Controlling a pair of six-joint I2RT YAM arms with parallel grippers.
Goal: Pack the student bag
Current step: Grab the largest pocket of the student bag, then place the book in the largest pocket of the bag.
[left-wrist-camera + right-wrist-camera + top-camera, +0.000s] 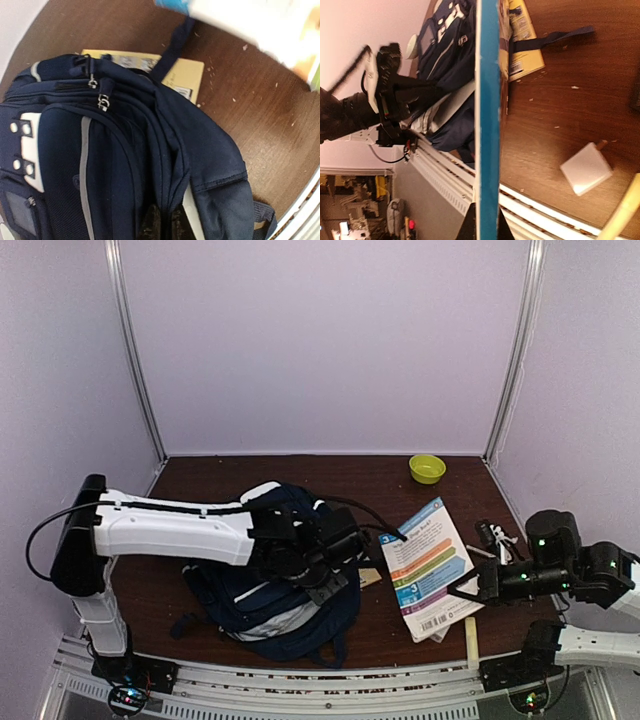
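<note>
The student bag [270,595] is a navy backpack with a grey-white stripe, lying flat on the brown table left of centre. My left gripper [335,578] rests on its right side. In the left wrist view the gripper [164,210] is shut on a raised fold of the student bag [115,150]. My right gripper [457,590] is shut on the lower right corner of a colourful booklet [428,565]. The right wrist view shows that booklet [487,100] edge-on as a blue strip rising from the gripper [485,212].
A yellow booklet [185,75] lies partly under the bag's top, with a dark strap [172,45] across it. A green bowl [427,468] sits at the back right. A white block [586,167] and a wooden stick [470,640] lie near the front right edge.
</note>
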